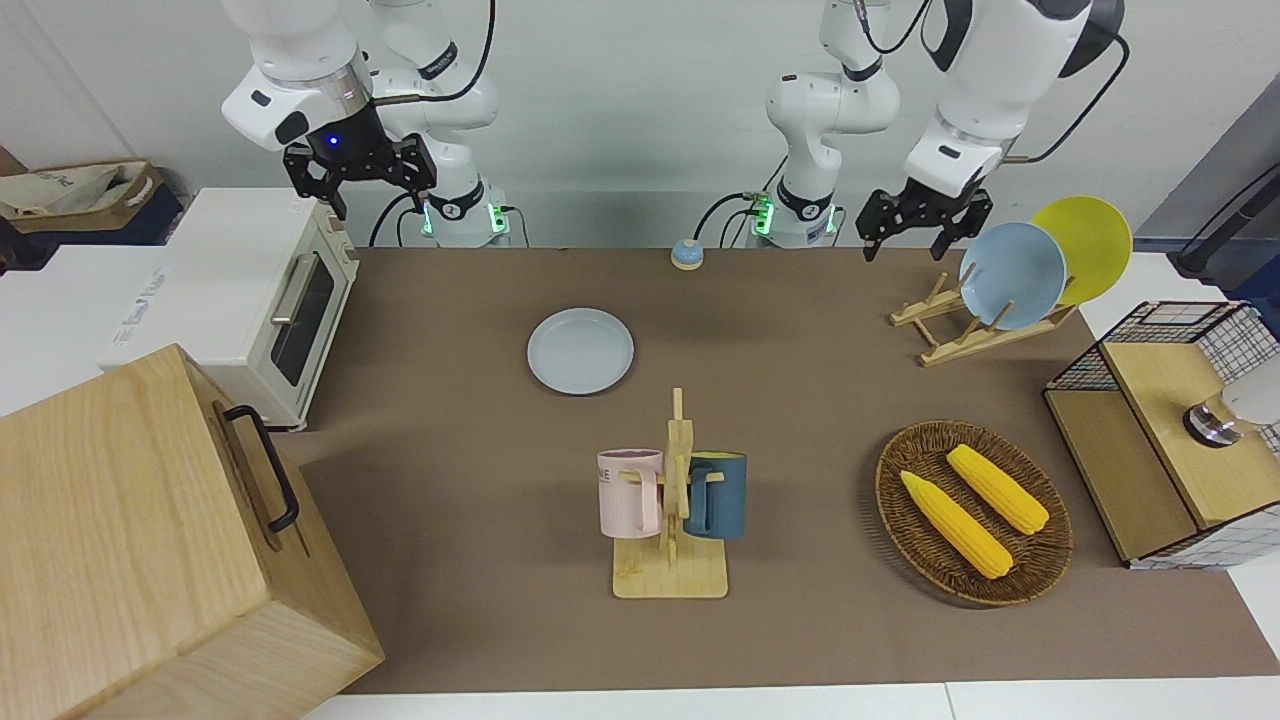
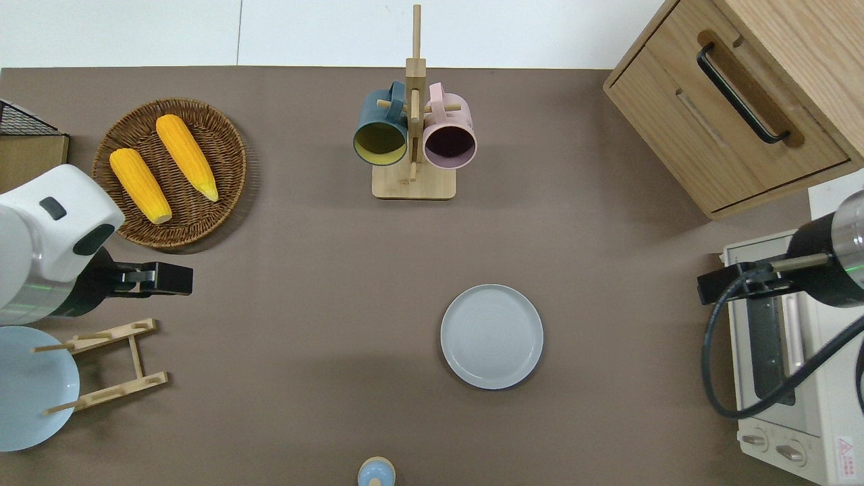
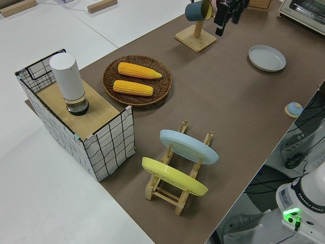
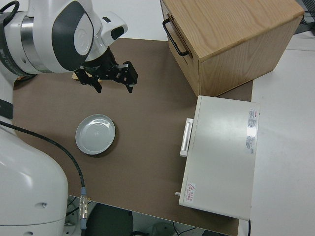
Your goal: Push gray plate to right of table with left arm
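The gray plate (image 1: 580, 350) (image 2: 491, 336) (image 3: 266, 58) (image 4: 95, 134) lies flat on the brown table (image 2: 304, 270), near the middle and slightly toward the right arm's end. My left gripper (image 1: 905, 245) (image 2: 169, 279) (image 3: 227, 23) (image 4: 114, 87) hangs open and empty in the air. It is over bare mat between the corn basket and the plate rack, well apart from the plate. My right gripper (image 1: 375, 195), with a blue light above it, is open and parked.
A mug rack (image 1: 672, 500) with a pink and a teal mug stands farther from the robots than the plate. At the left arm's end are a basket of corn (image 1: 972, 510), a plate rack (image 1: 1010, 275) and a wire shelf (image 1: 1170, 440). A toaster oven (image 1: 260, 300) and wooden cabinet (image 1: 150, 540) fill the right arm's end. A small bell (image 1: 686, 254) sits near the robots.
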Action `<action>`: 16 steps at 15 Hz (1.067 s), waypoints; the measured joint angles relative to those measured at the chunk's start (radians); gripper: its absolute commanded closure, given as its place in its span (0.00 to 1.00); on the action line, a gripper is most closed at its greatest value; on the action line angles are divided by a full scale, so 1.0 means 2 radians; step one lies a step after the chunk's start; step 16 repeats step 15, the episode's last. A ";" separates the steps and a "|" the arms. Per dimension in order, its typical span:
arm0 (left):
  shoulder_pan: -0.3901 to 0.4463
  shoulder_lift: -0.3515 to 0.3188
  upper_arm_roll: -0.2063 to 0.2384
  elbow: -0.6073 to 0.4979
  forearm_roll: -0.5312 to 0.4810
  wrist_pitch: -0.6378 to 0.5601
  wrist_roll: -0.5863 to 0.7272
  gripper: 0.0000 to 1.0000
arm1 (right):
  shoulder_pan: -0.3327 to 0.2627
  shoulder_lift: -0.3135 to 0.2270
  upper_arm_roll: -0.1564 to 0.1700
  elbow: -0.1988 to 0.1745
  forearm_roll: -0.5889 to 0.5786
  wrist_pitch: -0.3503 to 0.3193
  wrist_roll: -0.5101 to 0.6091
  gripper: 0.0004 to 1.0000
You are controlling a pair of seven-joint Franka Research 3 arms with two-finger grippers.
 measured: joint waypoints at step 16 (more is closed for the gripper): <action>0.000 0.005 0.001 0.064 0.000 -0.029 0.015 0.00 | 0.000 0.000 0.000 0.000 0.000 0.000 0.000 0.02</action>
